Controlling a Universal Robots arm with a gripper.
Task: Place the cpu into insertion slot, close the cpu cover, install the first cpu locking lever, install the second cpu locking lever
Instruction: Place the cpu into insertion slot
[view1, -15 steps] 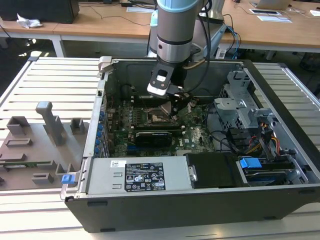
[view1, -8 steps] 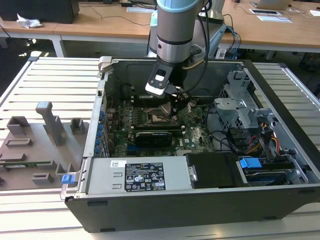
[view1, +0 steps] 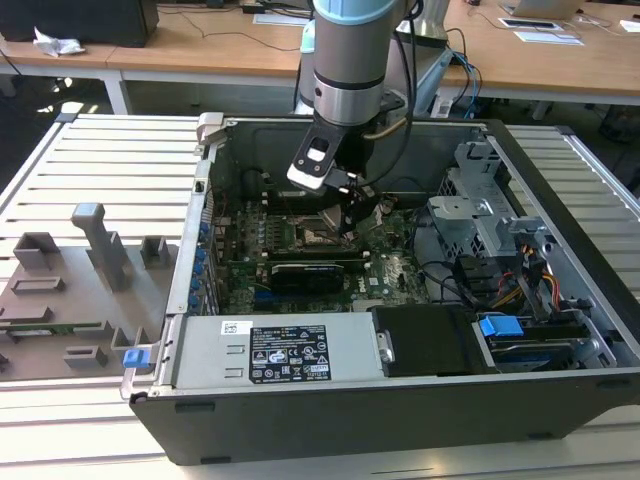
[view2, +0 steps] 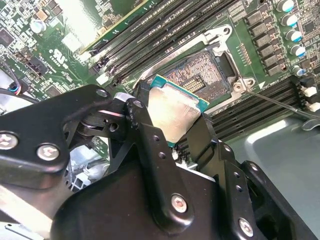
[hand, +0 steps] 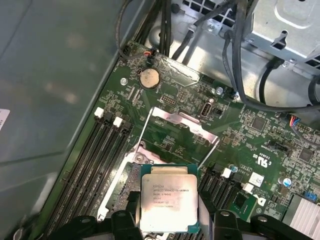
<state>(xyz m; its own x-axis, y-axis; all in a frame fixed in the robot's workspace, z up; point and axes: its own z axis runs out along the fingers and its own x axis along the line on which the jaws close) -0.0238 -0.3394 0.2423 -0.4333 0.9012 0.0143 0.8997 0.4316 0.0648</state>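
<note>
second wrist view: the gripper (view2: 172, 127) is clamped on the cpu (view2: 175, 107), holding it just above the insertion slot (view2: 210, 75), not yet seated. in the first wrist view the cpu cover (hand: 184, 121) stands open; no step looks finished, i'd say.

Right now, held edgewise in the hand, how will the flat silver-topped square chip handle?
Probably rigid: the flat silver-topped square chip shows no bend in the hand. Its smooth metal top looks slippery. Thin, so likely light for its size.
</note>
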